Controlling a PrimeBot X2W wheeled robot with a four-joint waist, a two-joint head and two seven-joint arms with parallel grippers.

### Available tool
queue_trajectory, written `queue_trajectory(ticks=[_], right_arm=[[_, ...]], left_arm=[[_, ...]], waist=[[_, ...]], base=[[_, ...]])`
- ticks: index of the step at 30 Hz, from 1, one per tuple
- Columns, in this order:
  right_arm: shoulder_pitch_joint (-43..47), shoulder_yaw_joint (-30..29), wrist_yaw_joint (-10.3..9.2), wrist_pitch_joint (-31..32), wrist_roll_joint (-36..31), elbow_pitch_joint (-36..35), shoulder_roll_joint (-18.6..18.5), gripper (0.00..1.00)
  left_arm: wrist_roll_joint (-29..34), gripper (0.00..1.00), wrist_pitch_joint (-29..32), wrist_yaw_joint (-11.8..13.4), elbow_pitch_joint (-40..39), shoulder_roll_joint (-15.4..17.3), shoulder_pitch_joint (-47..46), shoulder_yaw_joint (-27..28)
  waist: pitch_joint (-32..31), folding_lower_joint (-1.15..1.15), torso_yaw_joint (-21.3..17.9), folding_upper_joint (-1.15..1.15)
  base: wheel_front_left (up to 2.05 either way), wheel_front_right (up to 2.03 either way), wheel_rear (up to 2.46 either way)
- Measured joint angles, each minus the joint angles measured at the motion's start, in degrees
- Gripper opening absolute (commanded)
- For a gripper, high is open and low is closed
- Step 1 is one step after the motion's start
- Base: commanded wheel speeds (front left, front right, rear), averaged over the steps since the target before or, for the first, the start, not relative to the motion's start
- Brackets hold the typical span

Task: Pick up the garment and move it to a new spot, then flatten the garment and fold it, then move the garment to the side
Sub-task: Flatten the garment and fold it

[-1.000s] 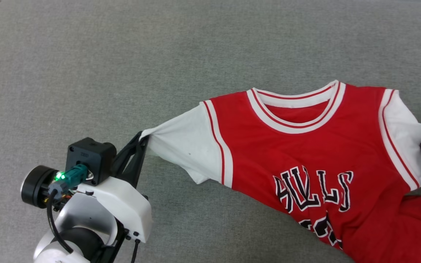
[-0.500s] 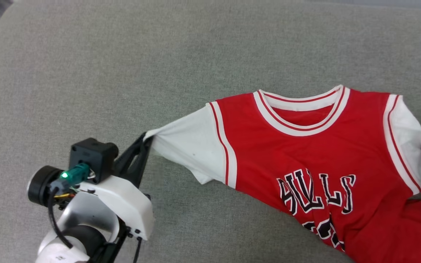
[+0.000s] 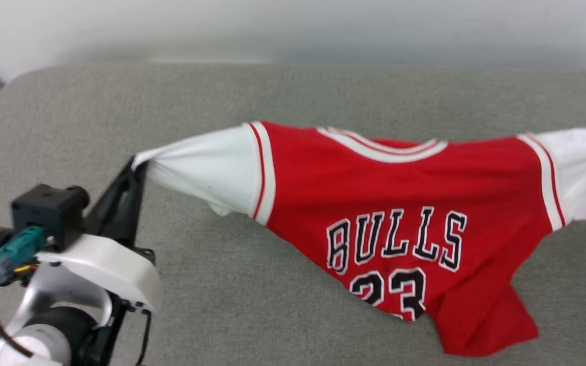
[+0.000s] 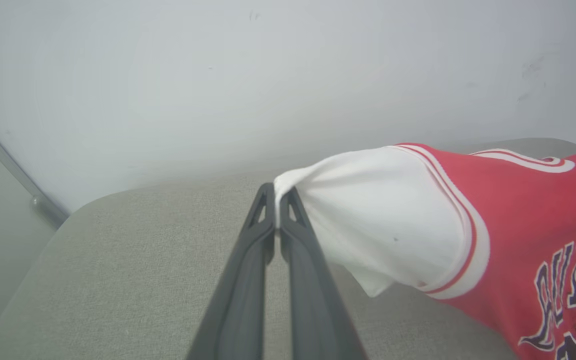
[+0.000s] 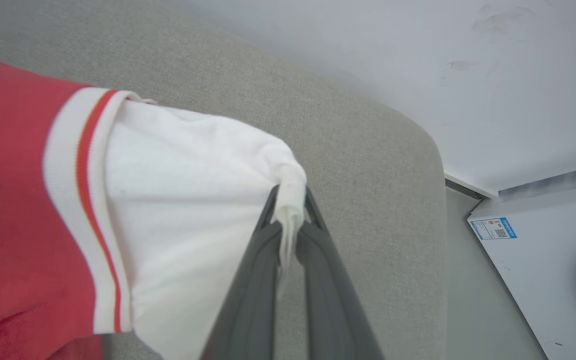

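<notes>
Grey fabric cushion [image 3: 222, 91] runs under everything, with a pale wall [image 3: 293, 25] behind its far edge. Above it hangs the garment [image 3: 400, 203], strung out sideways between my two arms, its BULLS 23 lettering [image 3: 394, 244] facing my head camera. The shoulder line is taut and raised. The body sags from it, and the hem [image 3: 486, 335] seems to trail on the cushion near me, though I cannot tell for sure whether it touches.

My left fingers [image 4: 248, 280] are clenched on the very tip of the white sleeve on my left [image 3: 206, 168], pinching a small fold of cloth between them. My right fingers [image 5: 328, 295] are clamped likewise on the end of the other white sleeve [image 5: 183, 200], with a tuft of fabric poking out above the tips.

I judge that I hold it by the sleeve ends so that it spreads wide and front-up under its own weight. That should let me carry it to a new spot and lay it down already half flat. Beyond the cushion's corner on my right stands a white unit [image 5: 543, 260] with a small label.
</notes>
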Motion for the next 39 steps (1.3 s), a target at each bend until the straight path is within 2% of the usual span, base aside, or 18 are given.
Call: queue_trajectory(ticks=[13, 19, 22, 30, 35, 39], right_arm=[[-2.49, -3.77, 0.00, -0.89, -0.45, -16.11, -0.93, 0.00], [-4.86, -6.73, 0.00, -0.82, 1.74, -20.90, 2.54, 0.00], [-6.67, -7.04, 0.00, -0.65, 1.48, -22.29, 2.43, 0.00], [-14.50, -7.42, 0.00, -1.77, 2.30, -21.87, 4.69, 0.00], [-21.81, -3.54, 0.00, -5.42, -0.18, -19.49, 3.59, 0.00], [-29.17, -2.31, 0.00, -8.27, -0.80, -15.35, 4.53, 0.00]], left_arm=[[0.48, 0.00, -2.74, 0.75, -6.58, 4.39, -4.63, 7.49], [0.78, 0.00, -5.34, 1.31, -9.84, 6.23, -8.97, 11.81], [-0.04, 0.00, -5.93, 1.26, -10.28, 6.69, -10.59, 12.89], [-3.92, 0.00, -6.17, -0.87, -6.19, 8.73, -21.29, 13.24], [-7.27, 0.00, -6.25, -2.69, 0.29, 9.99, -30.47, 12.91], [-8.22, 0.00, -6.86, -4.44, 6.41, 12.20, -38.77, 12.90]], waist=[[-7.87, 0.00, -4.34, 0.00], [-9.28, 0.00, -5.92, 0.00], [-9.21, -0.01, -6.44, 0.00], [-5.61, -0.01, -6.49, 0.00], [-1.65, 0.00, -6.18, 0.00], [2.26, 0.00, -6.00, 0.00]], base=[[0.00, 0.00, 0.00], [0.00, 0.00, 0.00], [0.00, 0.00, 0.00], [0.00, 0.00, 0.00], [0.00, 0.00, 0.00], [0.00, 0.00, 0.00]])
